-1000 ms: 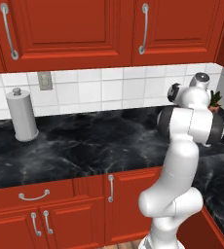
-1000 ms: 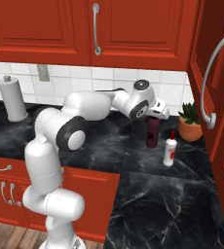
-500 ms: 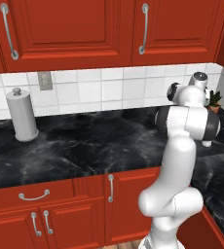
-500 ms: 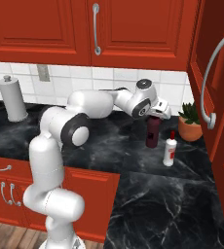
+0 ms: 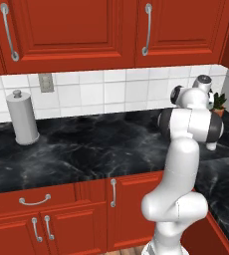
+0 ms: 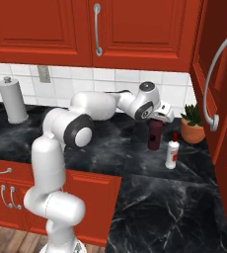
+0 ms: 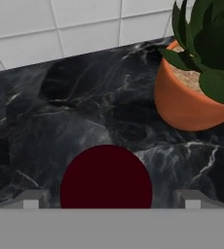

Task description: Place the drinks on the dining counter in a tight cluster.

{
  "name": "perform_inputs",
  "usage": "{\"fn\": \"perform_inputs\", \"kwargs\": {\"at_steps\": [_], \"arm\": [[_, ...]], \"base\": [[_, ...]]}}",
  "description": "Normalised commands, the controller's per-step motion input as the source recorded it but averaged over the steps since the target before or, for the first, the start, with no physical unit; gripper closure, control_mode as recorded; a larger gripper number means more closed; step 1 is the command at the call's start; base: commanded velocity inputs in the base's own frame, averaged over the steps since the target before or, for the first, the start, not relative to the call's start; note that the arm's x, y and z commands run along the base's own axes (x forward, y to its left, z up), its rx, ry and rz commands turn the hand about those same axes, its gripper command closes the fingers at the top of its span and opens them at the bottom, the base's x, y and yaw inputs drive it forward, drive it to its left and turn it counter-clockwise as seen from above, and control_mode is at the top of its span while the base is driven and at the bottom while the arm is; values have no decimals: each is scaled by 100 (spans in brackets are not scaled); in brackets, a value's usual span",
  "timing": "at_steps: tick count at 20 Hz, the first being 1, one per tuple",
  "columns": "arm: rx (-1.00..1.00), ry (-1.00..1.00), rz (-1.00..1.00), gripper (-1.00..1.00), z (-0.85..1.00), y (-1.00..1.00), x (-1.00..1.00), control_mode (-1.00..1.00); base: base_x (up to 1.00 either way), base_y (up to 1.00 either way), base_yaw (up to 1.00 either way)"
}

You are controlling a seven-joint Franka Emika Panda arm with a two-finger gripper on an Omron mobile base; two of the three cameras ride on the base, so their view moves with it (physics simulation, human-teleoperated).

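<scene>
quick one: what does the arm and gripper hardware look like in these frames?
The arm is glossy white with rounded, tube-like links and dark grey to black round caps at the joints. No cables, logos or markings are visible on it. The gripper shows two small, square-ended fingertips in the hand view, grey rather than white.

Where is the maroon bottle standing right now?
In the right base view the maroon bottle stands on the black worktop near the tiled wall, directly under the open tool, with the white red-capped bottle and potted plant to its right.
</scene>
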Motion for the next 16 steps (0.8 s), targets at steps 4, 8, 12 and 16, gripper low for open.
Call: {"fn": "perform_inputs", "kwargs": {"at_steps": [4,8,12,16], "arm": [[0,1,0,-100,-17,-1,0,-100],[0,0,0,100,-16,0,0,-100],[0,0,0,100,-13,-1,0,-100],[0,0,0,100,-13,0,-2,-100]], "base": [[0,0,0],[0,0,0],[0,0,0],[0,0,0]]}}
